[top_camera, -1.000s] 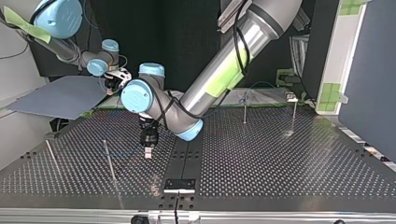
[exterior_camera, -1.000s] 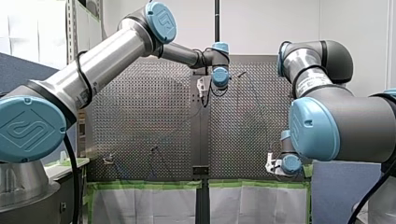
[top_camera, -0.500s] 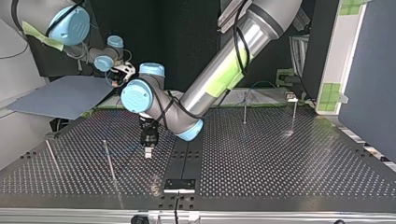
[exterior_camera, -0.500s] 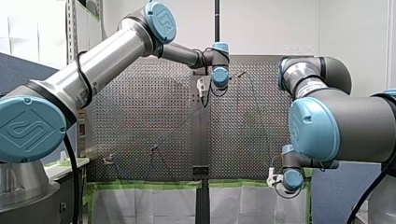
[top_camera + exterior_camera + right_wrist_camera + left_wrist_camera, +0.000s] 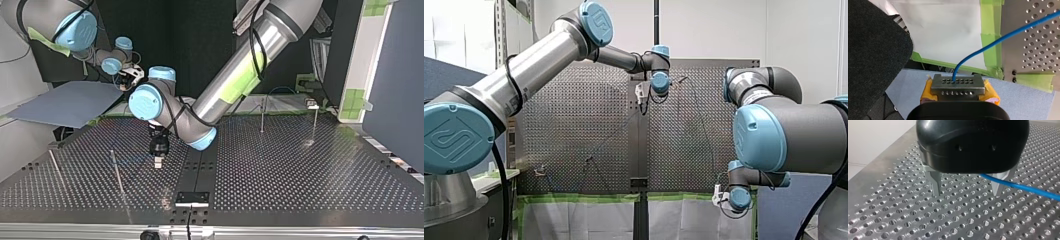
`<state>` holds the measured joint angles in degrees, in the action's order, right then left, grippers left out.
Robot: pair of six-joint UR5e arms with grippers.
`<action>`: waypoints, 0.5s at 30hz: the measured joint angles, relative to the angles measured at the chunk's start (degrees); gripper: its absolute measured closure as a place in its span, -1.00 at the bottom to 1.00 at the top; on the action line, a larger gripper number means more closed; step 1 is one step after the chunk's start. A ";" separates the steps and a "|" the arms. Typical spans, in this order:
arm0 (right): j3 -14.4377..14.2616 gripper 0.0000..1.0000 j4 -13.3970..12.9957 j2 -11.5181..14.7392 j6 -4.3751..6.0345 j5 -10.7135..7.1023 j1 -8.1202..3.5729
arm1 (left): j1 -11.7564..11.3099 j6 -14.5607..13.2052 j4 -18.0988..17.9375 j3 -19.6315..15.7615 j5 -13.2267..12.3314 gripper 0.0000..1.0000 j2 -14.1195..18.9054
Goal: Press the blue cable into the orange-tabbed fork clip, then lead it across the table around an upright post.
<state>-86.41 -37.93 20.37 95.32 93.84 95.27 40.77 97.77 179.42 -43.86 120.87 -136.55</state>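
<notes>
The right hand (image 5: 958,84) clenches the cable (image 5: 998,40) beside the desk (image 5: 1028,52), while the left hand (image 5: 968,192) hangs released over it.

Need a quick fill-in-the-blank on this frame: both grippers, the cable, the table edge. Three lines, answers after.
1. My left arm's black gripper points down at the perforated metal table with its two metal fingers ___.
2. My right arm's yellow-padded gripper is shut on a thin cable whose colour is ___.
3. In the right wrist view, the tape along the table's edge is ___.

Missing words: open; blue; green.
</notes>
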 joint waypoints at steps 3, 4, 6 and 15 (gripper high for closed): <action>0.16 1.00 -0.08 -0.11 0.04 -0.03 -0.10 | 0.01 0.05 0.05 -0.01 0.01 -1.00 -0.02; 0.21 1.00 -0.14 -0.19 0.05 -0.04 -0.12 | 0.02 0.05 0.08 -0.01 0.01 -1.00 -0.02; 0.55 1.00 -0.23 -0.62 0.06 -0.06 -0.17 | 0.07 0.05 0.17 0.00 0.01 -1.00 -0.02; 3.28 1.00 -0.18 -2.41 -1.23 1.25 -0.22 | 0.23 0.18 0.98 0.01 0.81 -1.00 0.00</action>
<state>-83.13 -38.11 17.96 94.09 95.10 95.06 41.00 97.95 180.40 -43.85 121.68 -136.56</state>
